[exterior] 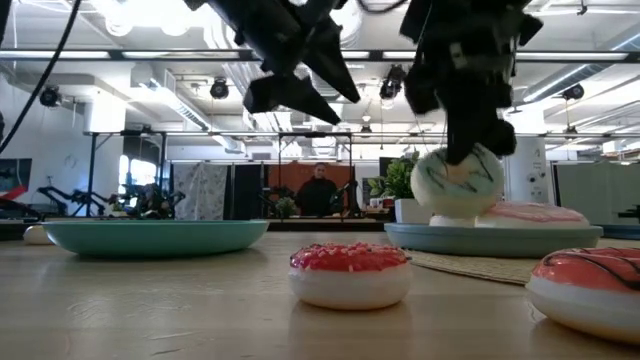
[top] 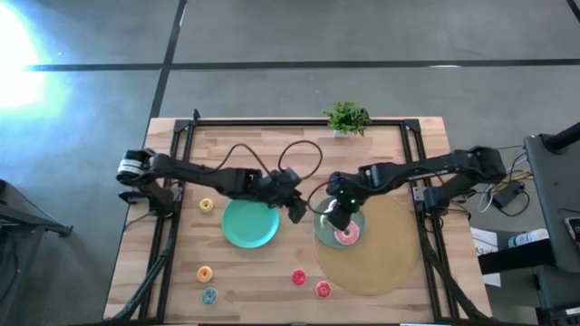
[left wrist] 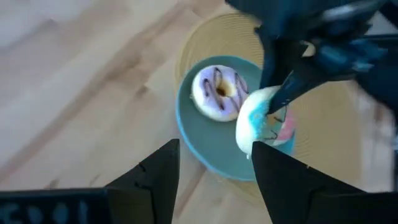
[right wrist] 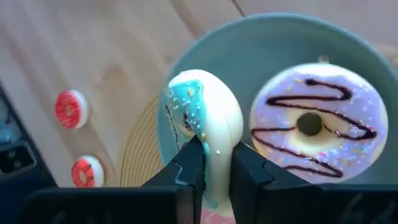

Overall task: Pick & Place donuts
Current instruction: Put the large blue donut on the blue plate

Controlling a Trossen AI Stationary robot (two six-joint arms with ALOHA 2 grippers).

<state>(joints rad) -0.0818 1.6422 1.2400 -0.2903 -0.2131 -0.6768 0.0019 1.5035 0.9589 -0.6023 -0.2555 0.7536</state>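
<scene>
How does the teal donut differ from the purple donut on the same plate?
The teal donut stands on edge, clamped by the right pincer; the purple donut lies flat and free on the teal plate. The teal donut has blue-green icing with sprinkles; the purple donut has pale purple icing with dark zigzag lines. Both are over the same plate.

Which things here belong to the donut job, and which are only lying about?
Job: teal-iced donut, held by the right gripper; purple-striped donut and pink donut on the right plate; loose yellow donut, orange donut, teal donut, two red donuts; probably the empty left plate.
Lying about: potted plant, woven mat. The left gripper is moving, part open, between the plates.
</scene>
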